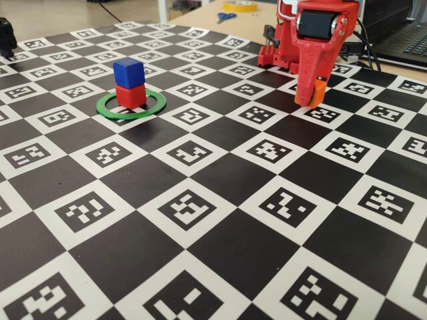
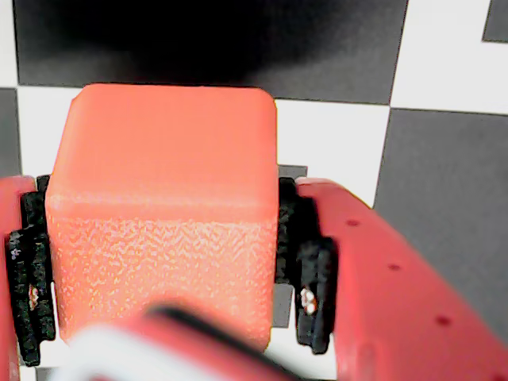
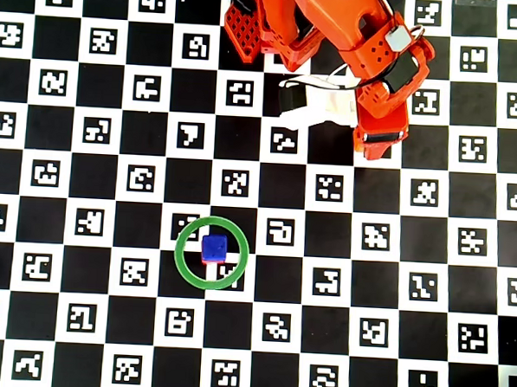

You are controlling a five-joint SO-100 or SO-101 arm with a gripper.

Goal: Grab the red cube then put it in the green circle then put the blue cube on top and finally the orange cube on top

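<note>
Pincer (image 2: pixel 163 317) grips the orange cube (image 2: pixel 163 210) at upper right of the fixed view — blue cube (image 1: pixel 129 71) sits on red cube (image 1: pixel 131 95) inside the green circle (image 1: pixel 155 109).

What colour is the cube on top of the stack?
Blue cube, seen best in the fixed view.

A blue cube (image 1: pixel 129 71) is showing over a red cube (image 1: pixel 131 95) inside a green circle (image 1: pixel 109 109), an orange cube (image 2: pixel 163 210) is glowing bright, and the board (image 1: pixel 220 247) is showing black-and-white checks
</note>
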